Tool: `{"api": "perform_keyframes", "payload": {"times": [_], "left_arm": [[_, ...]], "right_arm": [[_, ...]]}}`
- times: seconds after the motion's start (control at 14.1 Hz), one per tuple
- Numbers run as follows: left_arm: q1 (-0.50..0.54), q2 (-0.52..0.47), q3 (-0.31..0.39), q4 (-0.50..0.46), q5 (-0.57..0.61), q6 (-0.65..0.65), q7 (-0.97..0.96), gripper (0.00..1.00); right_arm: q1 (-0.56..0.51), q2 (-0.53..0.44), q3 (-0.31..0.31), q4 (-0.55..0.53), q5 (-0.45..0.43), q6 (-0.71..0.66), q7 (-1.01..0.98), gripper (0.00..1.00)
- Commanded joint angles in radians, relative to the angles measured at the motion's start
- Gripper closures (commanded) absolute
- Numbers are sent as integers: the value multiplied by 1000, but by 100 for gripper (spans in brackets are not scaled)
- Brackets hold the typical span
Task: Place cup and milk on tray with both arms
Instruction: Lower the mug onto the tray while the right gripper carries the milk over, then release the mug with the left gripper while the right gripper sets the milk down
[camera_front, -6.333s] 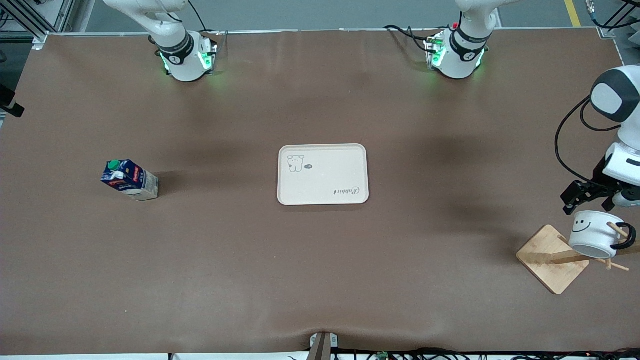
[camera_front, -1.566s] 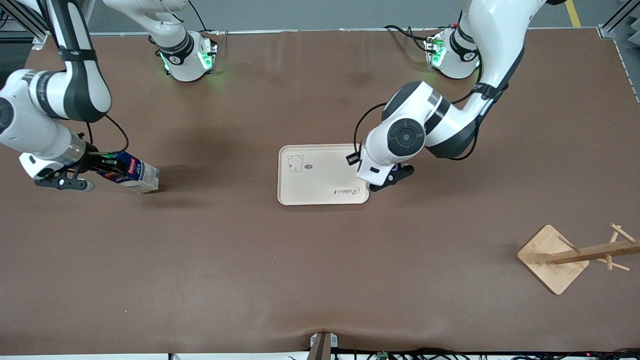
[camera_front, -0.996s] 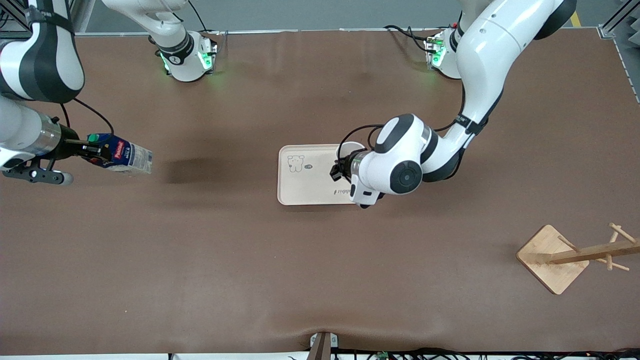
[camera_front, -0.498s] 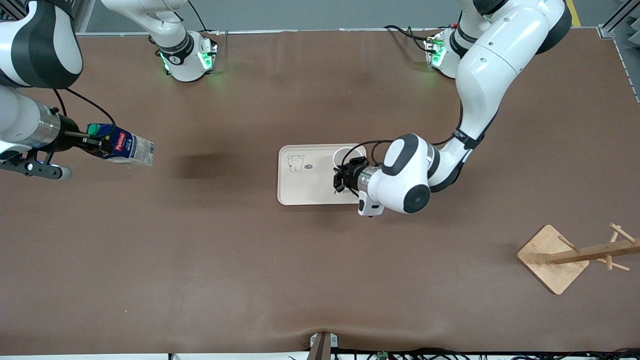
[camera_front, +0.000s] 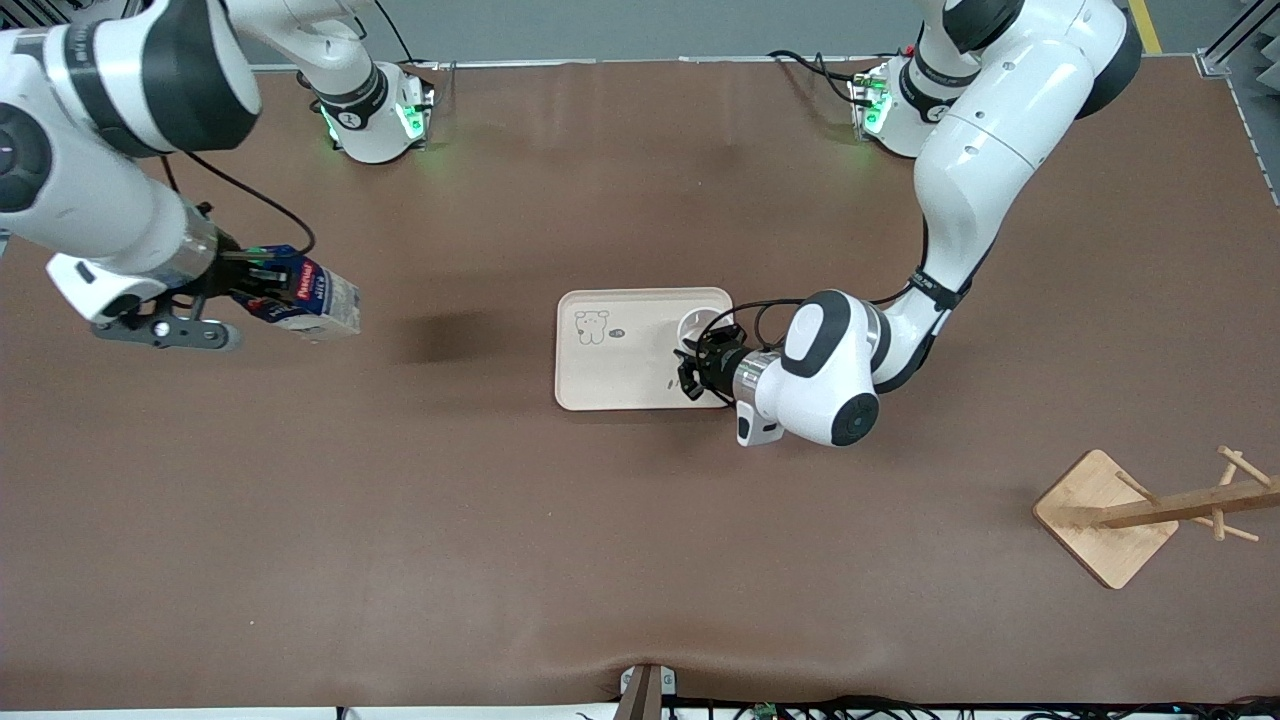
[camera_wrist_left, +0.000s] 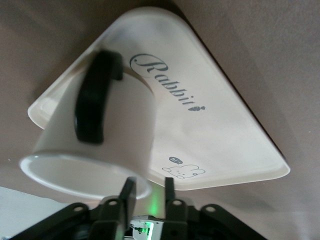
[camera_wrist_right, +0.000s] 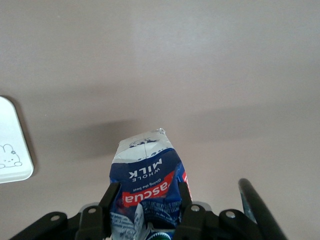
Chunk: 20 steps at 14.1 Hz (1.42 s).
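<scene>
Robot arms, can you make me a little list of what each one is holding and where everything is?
left gripper: opening at the cup's rim, over the tray
cup: white, black handle, at the tray's end toward the left arm; cannot tell if it touches the tray
right gripper: shut on the milk, in the air over the table
milk: blue carton, tilted, not yet at the tray
tray: cream, rabbit drawing, mid-table
wooden stand: bare, at the left arm's end

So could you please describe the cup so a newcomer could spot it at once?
Find the cream tray mid-table. On its end toward the left arm's end of the table sits the cup, being let go at its rim by the left gripper. It is white with a black loop handle.
</scene>
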Motion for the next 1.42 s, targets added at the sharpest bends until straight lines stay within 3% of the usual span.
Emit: {"api": "perform_keyframes", "payload": {"times": [0.0,0.07,0.36,0.64,0.93,1.35], "left_arm": [[-3,7,10,24,-27,-4,-19,0],[-3,3,10,26,-28,-4,-19,0],[4,-25,10,79,-17,-14,-101,0],[9,-117,51,103,55,-54,-112,0],[9,-227,119,101,139,-59,-108,0],[10,-300,162,103,288,-96,-94,0]], "right_arm": [[43,53,-6,46,98,-12,111,100],[69,73,-7,55,142,-6,156,100],[192,202,-7,173,157,-5,344,100],[293,328,-7,276,228,40,436,100],[390,418,-9,291,228,202,553,100],[456,476,-10,291,217,227,579,100]]}}
